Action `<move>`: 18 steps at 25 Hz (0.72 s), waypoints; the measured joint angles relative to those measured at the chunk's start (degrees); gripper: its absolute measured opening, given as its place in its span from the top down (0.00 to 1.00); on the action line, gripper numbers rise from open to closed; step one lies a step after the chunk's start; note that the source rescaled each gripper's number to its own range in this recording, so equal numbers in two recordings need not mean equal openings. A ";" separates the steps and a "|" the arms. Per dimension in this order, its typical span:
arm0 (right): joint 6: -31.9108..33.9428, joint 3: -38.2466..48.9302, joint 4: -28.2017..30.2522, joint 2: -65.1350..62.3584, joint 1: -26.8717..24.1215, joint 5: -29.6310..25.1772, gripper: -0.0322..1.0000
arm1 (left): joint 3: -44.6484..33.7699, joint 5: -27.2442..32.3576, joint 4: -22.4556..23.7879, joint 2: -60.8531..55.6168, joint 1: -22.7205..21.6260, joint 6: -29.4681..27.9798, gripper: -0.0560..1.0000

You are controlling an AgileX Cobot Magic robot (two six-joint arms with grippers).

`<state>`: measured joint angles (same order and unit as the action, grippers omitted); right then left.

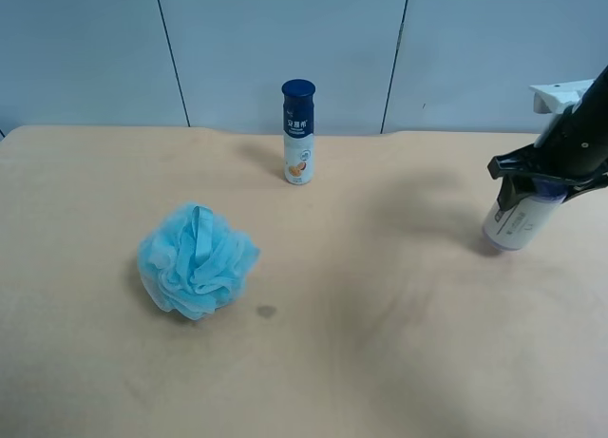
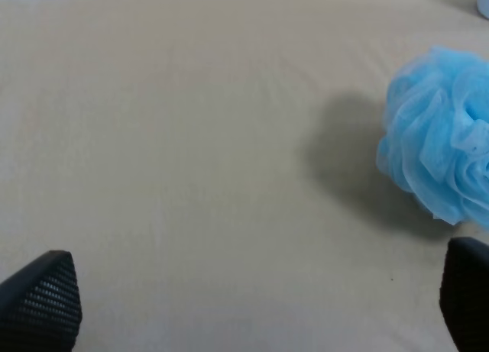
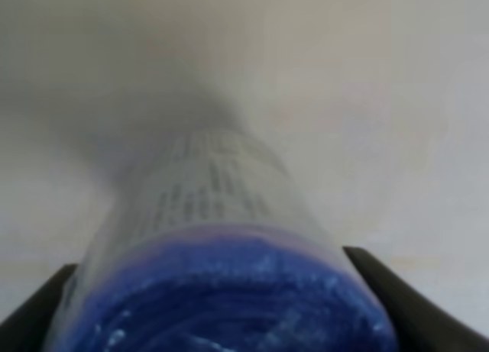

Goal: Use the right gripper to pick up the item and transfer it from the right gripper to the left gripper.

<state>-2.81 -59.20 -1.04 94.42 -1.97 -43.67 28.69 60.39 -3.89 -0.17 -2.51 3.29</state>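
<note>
1. A pale tan table [image 1: 380, 343] fills the exterior high view, with blue-grey wall panels [image 1: 285, 39] behind its far edge.
2. The right gripper [image 1: 543, 180] reaches in from the right edge of the scene, a white block showing on the arm above it.
3. Its two black fingers [image 3: 397, 302] pinch the item [image 1: 513, 224], one on each side of the roll's upper end.
4. The item is a short, stubby roll with a cream printed label and a blue-violet end. It is at the far right of the table, tilted, with its upper end leaning right into the gripper.
5. Its lower end is at the table surface, next to a soft shadow. Whether it touches the table or hangs just above it cannot be told.
6. The right wrist view is blurred, showing the violet end close up between the two dark fingertips.
7. The left gripper [image 2: 252, 298] appears only in its own wrist view. Its black fingertips [image 2: 46, 298] are spread wide apart and hold nothing, above bare table.
8. A fluffy light-blue bath pouf [image 1: 197, 260] rests on the left part of the table, well apart from the item.
9. A slim white bottle [image 1: 298, 132] with a navy cap stands upright near the far edge, around the middle.
10. A small dark spot [image 1: 266, 312] marks the table just right of the pouf, on the near side.
</note>
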 joint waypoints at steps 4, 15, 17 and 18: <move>0.00 -0.68 -2.20 -1.74 0.00 -3.26 0.97 | 0.00 0.00 0.00 0.00 0.00 0.00 0.15; -19.65 -5.89 -31.78 -1.52 -0.11 -12.46 0.97 | 0.00 0.00 0.00 0.00 0.00 0.00 0.15; -23.05 -5.96 -38.59 -0.51 -0.11 -13.90 0.97 | 0.00 0.00 0.00 0.00 0.00 0.00 0.15; -24.59 -6.09 -41.59 0.38 -0.11 -14.67 0.97 | 0.00 0.00 0.00 0.00 0.00 0.00 0.15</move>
<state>-27.39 -65.29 -42.63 94.80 -2.08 -58.34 28.69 60.39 -3.89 -0.17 -2.51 3.29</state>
